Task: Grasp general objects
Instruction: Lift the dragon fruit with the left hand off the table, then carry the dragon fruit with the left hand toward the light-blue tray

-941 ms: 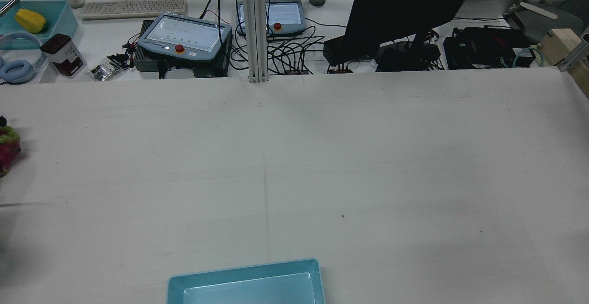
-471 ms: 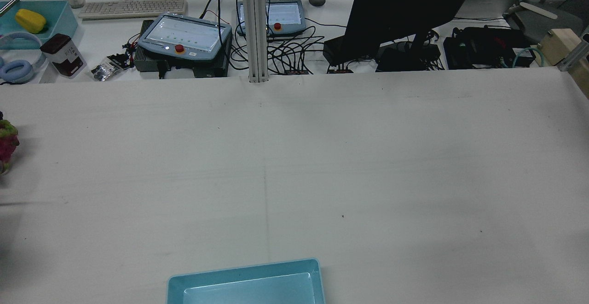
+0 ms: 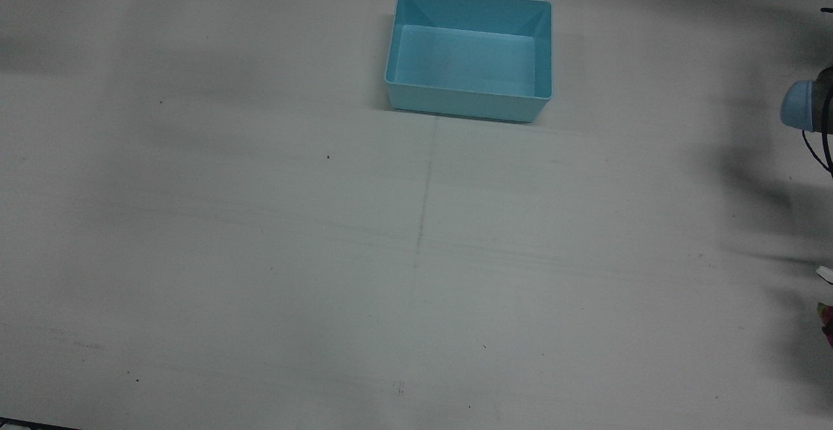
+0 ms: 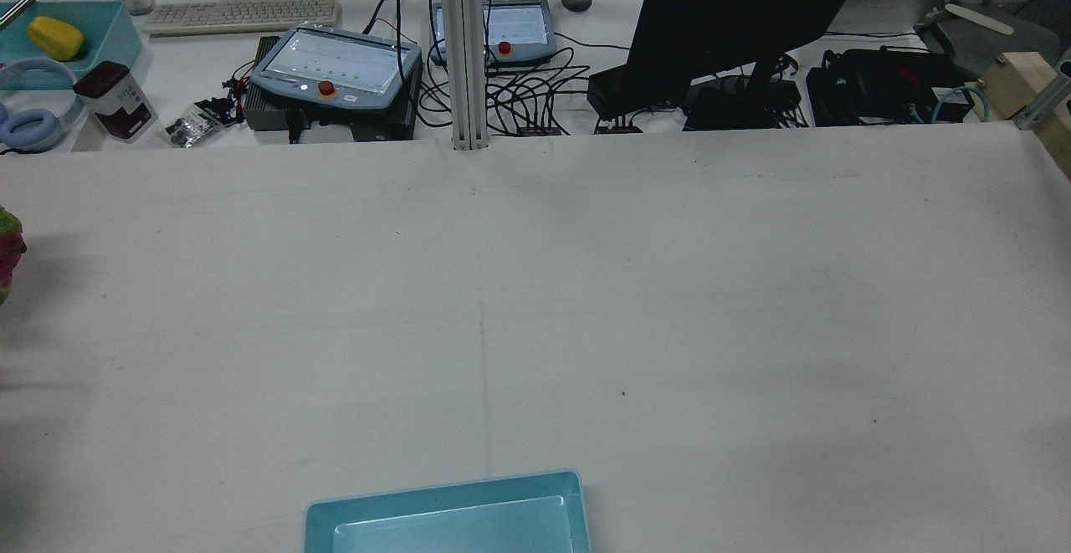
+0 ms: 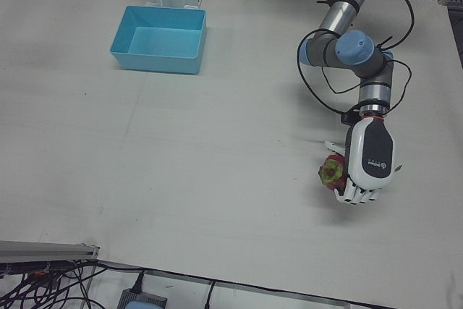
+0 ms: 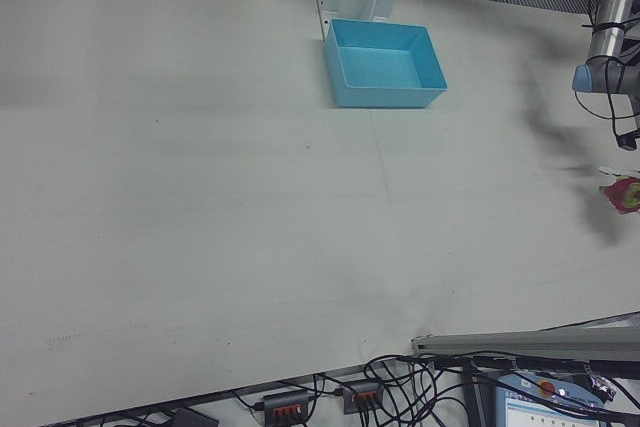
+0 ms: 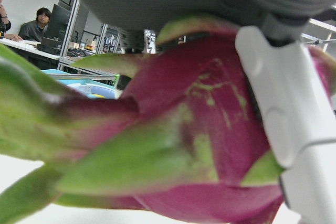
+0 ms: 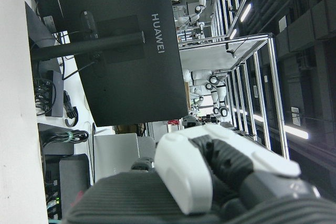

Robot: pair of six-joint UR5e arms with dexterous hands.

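A pink dragon fruit [image 5: 332,172] with green scales is held in my left hand [image 5: 370,159] at the left side of the table. The hand is shut on it, fingers pointing nearly level. The fruit fills the left hand view [image 7: 210,129], with a white finger [image 7: 283,114] across it. Only a sliver of it shows at the edge of the rear view [image 4: 7,253], the front view [image 3: 827,321] and the right-front view [image 6: 624,193]. Only part of my right hand [image 8: 210,174] shows, in its own view. It is away from the table, and nothing shows in it.
An empty light-blue bin [image 5: 160,40] stands at the robot's side of the table near the middle; it also shows in the front view [image 3: 468,101]. Beyond the far table edge are teach pendants [image 4: 335,68], cables and a black monitor [image 4: 736,9].
In the rear view the dragon fruit has moved up and further out past the left edge. Nothing else has changed.
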